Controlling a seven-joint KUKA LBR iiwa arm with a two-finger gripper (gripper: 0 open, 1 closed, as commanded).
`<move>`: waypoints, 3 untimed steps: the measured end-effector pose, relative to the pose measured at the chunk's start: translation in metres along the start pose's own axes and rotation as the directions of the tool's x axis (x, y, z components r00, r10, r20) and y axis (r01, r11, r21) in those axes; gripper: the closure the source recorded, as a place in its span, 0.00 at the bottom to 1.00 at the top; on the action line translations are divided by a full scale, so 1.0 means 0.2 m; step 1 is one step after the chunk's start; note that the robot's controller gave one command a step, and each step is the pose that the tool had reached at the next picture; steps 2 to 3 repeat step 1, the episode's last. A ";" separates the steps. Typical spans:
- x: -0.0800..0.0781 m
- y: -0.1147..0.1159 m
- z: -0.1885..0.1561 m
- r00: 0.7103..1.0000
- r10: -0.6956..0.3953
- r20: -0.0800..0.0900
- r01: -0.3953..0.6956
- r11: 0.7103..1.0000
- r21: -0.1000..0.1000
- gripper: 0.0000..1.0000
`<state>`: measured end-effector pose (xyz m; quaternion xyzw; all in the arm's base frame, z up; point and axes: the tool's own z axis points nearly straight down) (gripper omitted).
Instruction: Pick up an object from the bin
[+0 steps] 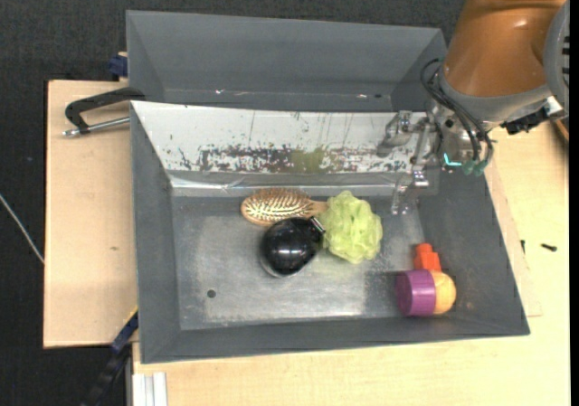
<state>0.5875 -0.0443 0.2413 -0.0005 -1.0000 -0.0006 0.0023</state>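
Four things lie on the floor of the grey metal bin, which stands on a pale wooden table. Three of them are bunched together near the middle. A gold hairbrush lies flat with its bristles up, close to the foot of the back wall, and its handle points toward the right. Just in front of it sits a glossy black round thing, touching the brush. A yellow-green mesh sponge presses against the black thing's right side and covers the end of the brush handle.

The fourth thing lies well apart from these, toward the front right corner. It is a small toy bottle lying on its side, with a purple end, a yellow body and an orange cap behind it.

I can read no writing on any of them. The back wall bears only scratches and dark flecks.

My jaws hang at the back right of the bin, against the right end of the back wall, below my orange cover. They are above and to the right of the sponge, and behind the toy bottle. They are clear of all four things. I cannot tell whether they are wide or narrow.
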 end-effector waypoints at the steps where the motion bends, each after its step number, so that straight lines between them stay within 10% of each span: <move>1: -0.01 0.00 -0.02 1.000 -0.001 0.009 0.001 1.000 0.001 1.00; 3: -0.01 0.00 -0.02 1.000 -0.001 0.009 0.001 1.000 0.001 1.00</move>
